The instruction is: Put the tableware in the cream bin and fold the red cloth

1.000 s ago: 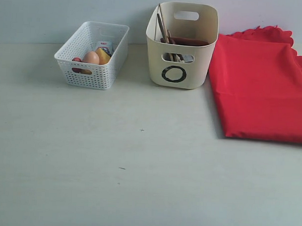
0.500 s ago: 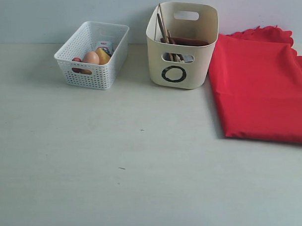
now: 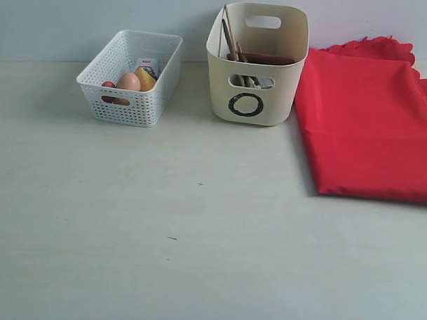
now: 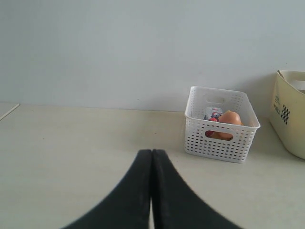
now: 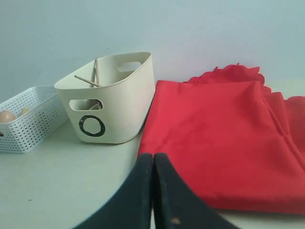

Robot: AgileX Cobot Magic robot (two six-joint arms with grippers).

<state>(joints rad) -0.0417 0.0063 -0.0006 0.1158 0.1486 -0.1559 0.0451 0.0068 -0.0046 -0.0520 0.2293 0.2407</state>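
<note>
My left gripper (image 4: 151, 155) has its two black fingers pressed together with no gap and nothing between them. My right gripper (image 5: 153, 160) is the same, closed on empty air. Ahead of the right one and well clear of it, the red cloth (image 5: 219, 138) lies flat on the table, folded into a broad panel with its scalloped edge toward the wall. Just beside the cloth stands the cream bin (image 5: 112, 102), its black ring mark facing the gripper. Thin wooden chopsticks (image 3: 229, 31) lean up out of it, and the rim of a brown plate (image 3: 266, 59) shows inside. Ahead of the left gripper, well apart, sits the white lattice basket (image 4: 221, 138) with an egg (image 4: 229, 118) in it. The table (image 3: 197, 237) is pale and matte, backed by a plain light wall (image 4: 119, 47). Both grippers sit low and point level across the tabletop toward that wall; how my arms bend I cannot tell
</note>
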